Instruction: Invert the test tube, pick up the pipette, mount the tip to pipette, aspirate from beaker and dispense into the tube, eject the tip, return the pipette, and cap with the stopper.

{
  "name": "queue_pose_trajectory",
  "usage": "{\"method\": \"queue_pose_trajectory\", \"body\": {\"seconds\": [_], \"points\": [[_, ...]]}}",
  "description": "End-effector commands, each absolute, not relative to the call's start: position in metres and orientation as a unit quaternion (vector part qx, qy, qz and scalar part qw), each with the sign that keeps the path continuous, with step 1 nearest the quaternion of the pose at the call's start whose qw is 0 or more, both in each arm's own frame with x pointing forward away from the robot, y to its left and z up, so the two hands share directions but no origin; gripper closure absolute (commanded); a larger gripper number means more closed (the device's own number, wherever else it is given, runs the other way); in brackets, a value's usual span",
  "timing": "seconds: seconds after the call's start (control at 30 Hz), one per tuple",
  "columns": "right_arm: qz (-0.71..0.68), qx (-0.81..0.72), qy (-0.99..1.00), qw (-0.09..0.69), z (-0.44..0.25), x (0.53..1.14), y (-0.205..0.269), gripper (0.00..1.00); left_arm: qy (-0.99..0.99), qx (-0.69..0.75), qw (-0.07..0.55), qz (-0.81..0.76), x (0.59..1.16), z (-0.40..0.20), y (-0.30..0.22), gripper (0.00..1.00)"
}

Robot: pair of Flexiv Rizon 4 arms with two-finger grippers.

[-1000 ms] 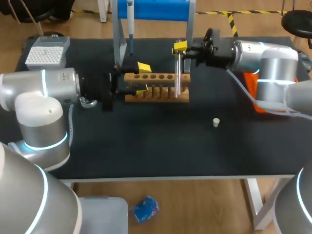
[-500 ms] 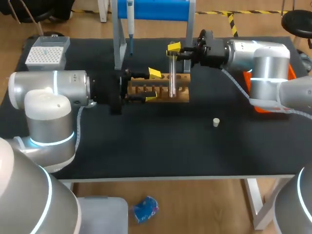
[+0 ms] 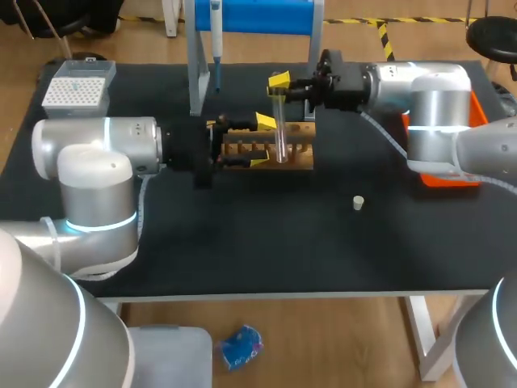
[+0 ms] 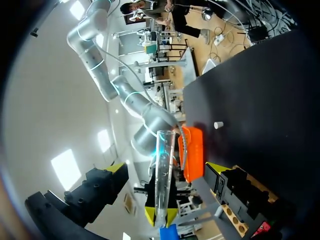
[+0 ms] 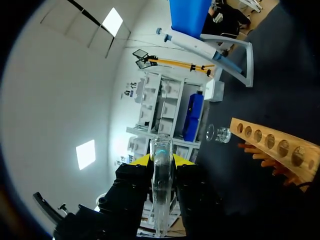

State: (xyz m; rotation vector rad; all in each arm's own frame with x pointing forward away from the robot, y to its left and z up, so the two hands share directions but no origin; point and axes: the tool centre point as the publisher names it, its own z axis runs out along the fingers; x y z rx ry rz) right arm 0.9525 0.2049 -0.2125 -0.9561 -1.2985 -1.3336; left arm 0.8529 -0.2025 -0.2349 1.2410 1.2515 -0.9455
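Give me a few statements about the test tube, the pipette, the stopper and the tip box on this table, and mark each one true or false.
1. The right gripper is shut on the test tube. True.
2. The left gripper holds the pipette. False: the pipette hangs on its stand, and the left gripper is open beside the wooden rack.
3. The stopper caps the test tube. False: it lies on the black table, apart from the rack.
4. The tip box sits at the table's far left corner. True.
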Motion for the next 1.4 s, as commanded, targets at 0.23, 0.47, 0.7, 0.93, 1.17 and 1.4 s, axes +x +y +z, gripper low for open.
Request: {"method": "queue_pose_trajectory", "body": {"seconds": [0.23,0.47,0.7,0.93,1.17,1.4], "points": [[-0.543,-0.398,-0.538,0.507,-0.218,0.950,0.210,1.00,0.526,0.519,0.546,-0.396,0.867,-0.240,-0.214,0.00],[-0.541,-0.401,-0.537,0.508,-0.220,0.949,0.211,1.00,0.525,0.518,0.547,-0.396,0.868,-0.239,-0.215,0.00],[-0.537,-0.402,-0.540,0.507,-0.223,0.948,0.213,1.00,0.523,0.519,0.548,-0.397,0.868,-0.238,-0.217,0.17],[-0.536,-0.404,-0.539,0.508,-0.224,0.947,0.214,1.00,0.523,0.520,0.546,-0.397,0.868,-0.237,-0.218,0.47],[-0.537,-0.402,-0.541,0.508,-0.225,0.947,0.215,1.00,0.525,0.519,0.546,-0.397,0.868,-0.237,-0.218,0.54],[-0.536,-0.403,-0.540,0.509,-0.226,0.946,0.215,1.00,0.526,0.521,0.542,-0.397,0.868,-0.237,-0.219,0.70]]}}
